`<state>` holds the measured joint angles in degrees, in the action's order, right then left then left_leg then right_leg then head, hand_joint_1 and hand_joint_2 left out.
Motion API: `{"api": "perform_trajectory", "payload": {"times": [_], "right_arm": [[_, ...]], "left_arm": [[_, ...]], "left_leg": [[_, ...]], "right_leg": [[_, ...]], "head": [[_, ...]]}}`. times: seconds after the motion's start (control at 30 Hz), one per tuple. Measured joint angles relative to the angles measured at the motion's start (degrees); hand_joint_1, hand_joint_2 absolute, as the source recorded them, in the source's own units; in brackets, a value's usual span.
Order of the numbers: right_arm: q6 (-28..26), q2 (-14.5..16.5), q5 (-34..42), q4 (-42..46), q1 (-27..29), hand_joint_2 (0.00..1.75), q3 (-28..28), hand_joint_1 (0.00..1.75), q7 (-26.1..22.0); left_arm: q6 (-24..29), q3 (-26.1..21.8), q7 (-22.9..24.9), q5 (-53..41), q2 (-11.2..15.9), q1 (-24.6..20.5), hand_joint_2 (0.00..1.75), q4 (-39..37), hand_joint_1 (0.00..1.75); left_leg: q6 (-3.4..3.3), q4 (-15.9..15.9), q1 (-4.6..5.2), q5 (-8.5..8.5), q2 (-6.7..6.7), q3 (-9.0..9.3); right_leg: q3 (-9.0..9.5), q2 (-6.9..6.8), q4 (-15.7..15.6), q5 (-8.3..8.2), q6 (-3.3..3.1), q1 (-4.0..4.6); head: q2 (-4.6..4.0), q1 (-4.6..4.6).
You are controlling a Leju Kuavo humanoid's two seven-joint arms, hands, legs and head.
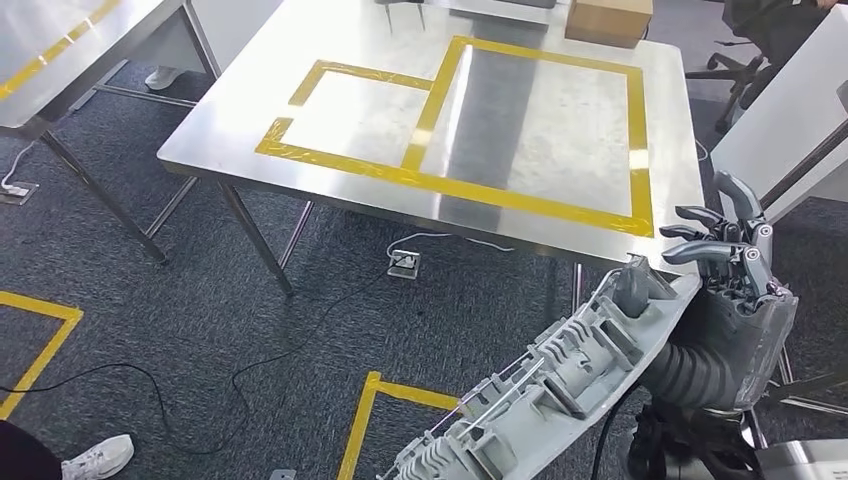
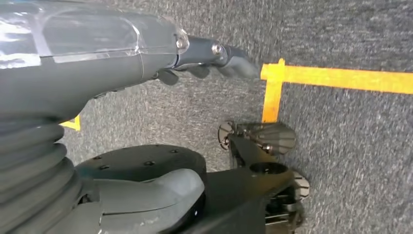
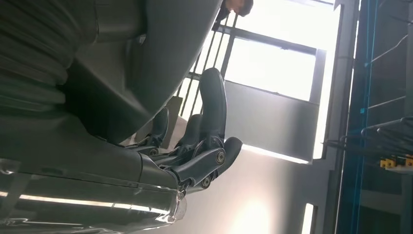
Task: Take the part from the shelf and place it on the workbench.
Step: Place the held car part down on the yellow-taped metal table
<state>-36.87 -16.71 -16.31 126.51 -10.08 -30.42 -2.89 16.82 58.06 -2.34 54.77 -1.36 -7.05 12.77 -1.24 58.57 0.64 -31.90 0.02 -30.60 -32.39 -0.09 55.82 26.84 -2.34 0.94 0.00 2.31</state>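
Grey part (image 1: 560,385) in right-hand fingers (image 1: 705,248)

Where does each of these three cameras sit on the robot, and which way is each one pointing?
Head view: high on the body, looking forward and down at the steel workbench with yellow tape; the right robot hand holds the long grey part.
Left wrist view: behind the left robot hand, facing the carpeted floor.
Right wrist view: behind the right robot hand, facing up toward bright windows.
Shared: the head and right wrist views both show the right robot hand on the grey part.
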Motion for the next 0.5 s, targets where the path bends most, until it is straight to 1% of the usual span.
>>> {"api": "perform_trajectory", "payload": {"times": [0.03,0.07,0.1,0.13,0.17,0.2,0.23,0.27,0.3,0.33,0.37,0.4,0.43,0.47,0.5], "right_arm": [[0.0,0.0,0.0,0.1,0.0,1.75,0.0,1.75,0.0],[0.0,0.0,0.0,0.1,0.0,1.75,0.0,1.75,0.0],[0.0,0.0,0.0,0.1,0.0,1.75,0.0,1.75,0.0],[0.0,0.0,0.0,0.0,0.0,1.75,0.0,1.75,0.0],[0.0,0.1,0.0,0.0,0.1,1.75,0.0,1.75,0.0],[0.0,0.1,0.0,0.0,0.2,1.75,0.0,1.75,0.0],[0.0,0.1,0.0,0.0,0.2,1.75,0.0,1.75,0.0],[0.0,0.1,0.0,0.0,0.2,1.75,0.0,1.75,0.0],[0.0,0.1,0.0,0.0,0.2,1.75,0.0,1.75,0.0],[0.0,0.0,-0.1,0.0,0.2,1.75,0.0,1.75,0.0],[0.0,0.0,-0.1,0.0,0.2,1.75,0.0,1.75,0.0],[0.0,0.0,-0.1,0.1,0.2,1.75,0.0,1.75,-0.1],[0.0,0.0,-0.2,0.1,0.2,1.75,0.0,1.75,-0.1],[0.0,0.0,-0.2,0.1,0.1,1.75,0.0,1.75,-0.1],[0.0,0.0,-0.2,0.1,0.1,1.75,0.0,1.75,-0.2]], "left_arm": [[0.0,0.0,0.0,0.0,0.1,0.0,1.75,0.0,0.0],[0.0,0.0,0.0,0.0,0.1,-0.1,1.75,0.0,0.0],[0.0,0.0,0.0,0.0,0.2,-0.1,1.75,0.0,0.0],[0.0,0.0,0.0,0.0,0.3,0.0,1.75,0.0,0.0],[0.0,0.0,0.0,0.0,0.4,0.1,1.75,-0.1,0.0],[0.0,0.0,0.0,0.0,0.4,0.2,1.75,-0.1,0.0],[0.0,0.0,0.0,0.0,0.5,0.2,1.75,-0.1,0.0],[0.0,0.0,0.0,0.0,0.5,0.2,1.75,-0.1,0.0],[0.0,0.0,0.0,0.0,0.5,0.2,1.75,-0.1,0.0],[0.0,0.0,0.0,0.0,0.5,0.2,1.75,-0.1,0.0],[0.0,0.0,0.1,0.0,0.5,0.1,1.75,-0.1,0.0],[0.0,0.0,0.1,0.0,0.5,0.1,1.75,-0.1,0.0],[0.0,0.0,0.1,0.0,0.6,0.1,1.75,-0.1,0.0],[0.0,0.0,0.1,0.0,0.6,0.1,1.75,-0.1,0.0],[0.0,0.0,0.1,0.0,0.6,0.1,1.75,-0.1,0.0]], "left_leg": [[0.37,1.8,-0.04,-0.87,-0.07,-0.87],[0.78,4.9,-0.31,-2.03,-0.14,-2.56],[1.26,8.8,-0.68,-3.24,-0.2,-4.96],[1.72,12.0,-1.05,-3.83,-0.22,-7.32],[2.12,13.8,-1.38,-3.45,-0.18,-8.99],[2.51,13.5,-1.69,-1.93,-0.11,-9.62],[2.85,11.0,-1.94,0.57,0.01,-9.06],[3.19,7.5,-2.12,2.96,0.22,-7.71],[3.42,4.3,-2.13,4.51,0.46,-6.28],[3.21,2.1,-2.06,5.12,0.65,-5.2],[2.81,1.2,-1.89,4.84,0.78,-4.62],[2.2,1.1,-1.7,4.34,0.8,-4.5],[1.5,1.1,-1.67,4.05,0.74,-4.44],[1.04,1.1,-1.66,3.85,0.69,-4.27],[0.61,1.0,-1.67,3.66,0.64,-4.03]], "right_leg": [[0.84,-0.16,-0.9,-0.08,0.17,-0.39],[1.45,-0.3,-1.3,0.01,0.36,-0.64],[1.91,-0.34,-1.5,0.29,0.48,-0.87],[2.25,-0.36,-1.4,0.65,0.71,-1.05],[2.62,-0.36,-1.4,1.08,1.0,-1.22],[3.06,-0.34,-1.2,1.55,1.32,-1.44],[3.58,-0.33,-1.0,2.09,1.69,-1.69],[4.11,-0.33,-0.7,2.73,2.13,-1.95],[4.45,-0.28,-0.3,3.41,2.64,-2.07],[4.64,-0.25,0.0,3.97,3.15,-2.11],[4.74,-0.23,0.2,4.4,3.58,-2.09],[4.79,-0.22,0.2,4.63,3.92,-2.05],[4.99,-0.27,0.1,4.8,4.15,-2.1],[5.19,-0.29,0.2,5.12,4.35,-2.2],[4.97,-0.3,1.0,5.75,4.53,-2.29]], "head": [[0.0,-0.23],[0.0,-0.6],[0.0,-1.09],[0.0,-1.46],[0.0,-1.8],[0.0,-2.1],[0.0,-2.36],[0.0,-2.61],[0.0,-2.96],[0.0,-3.3],[0.0,-3.38],[0.0,-3.36],[0.0,-3.18],[0.0,-2.83],[0.0,-2.52]]}}
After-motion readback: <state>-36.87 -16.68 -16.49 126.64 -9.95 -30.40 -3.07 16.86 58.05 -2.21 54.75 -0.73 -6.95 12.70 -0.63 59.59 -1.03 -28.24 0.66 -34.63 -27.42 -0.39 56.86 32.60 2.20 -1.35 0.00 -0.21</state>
